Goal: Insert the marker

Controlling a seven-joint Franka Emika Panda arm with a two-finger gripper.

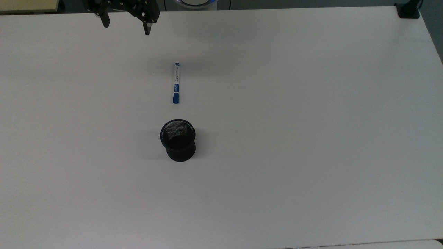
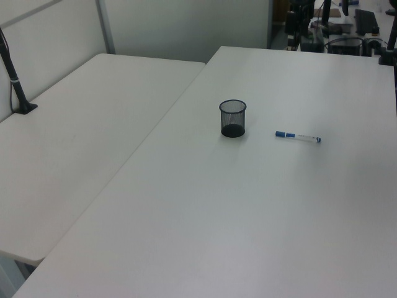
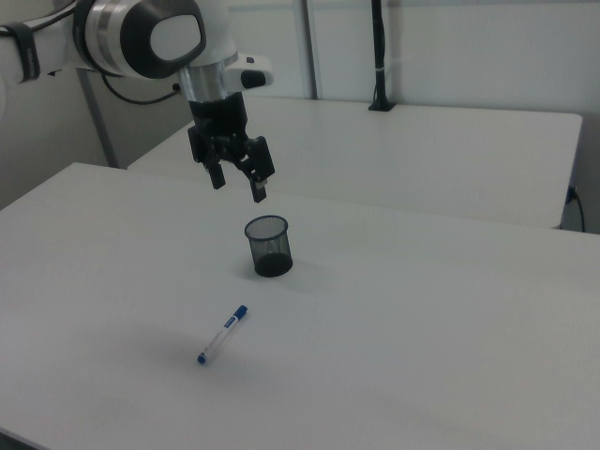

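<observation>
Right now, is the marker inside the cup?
No. The marker lies flat on the table, apart from the upright cup.

You have a white-barrelled marker [image 1: 176,83] with blue cap, blue tail and blue label print. The mesh cup [image 1: 178,139] is black throughout. The table [image 1: 311,121] is plain white, unpatterned. The gripper [image 1: 126,25] is black; the arm [image 3: 141,37] is white with grey joints.
</observation>
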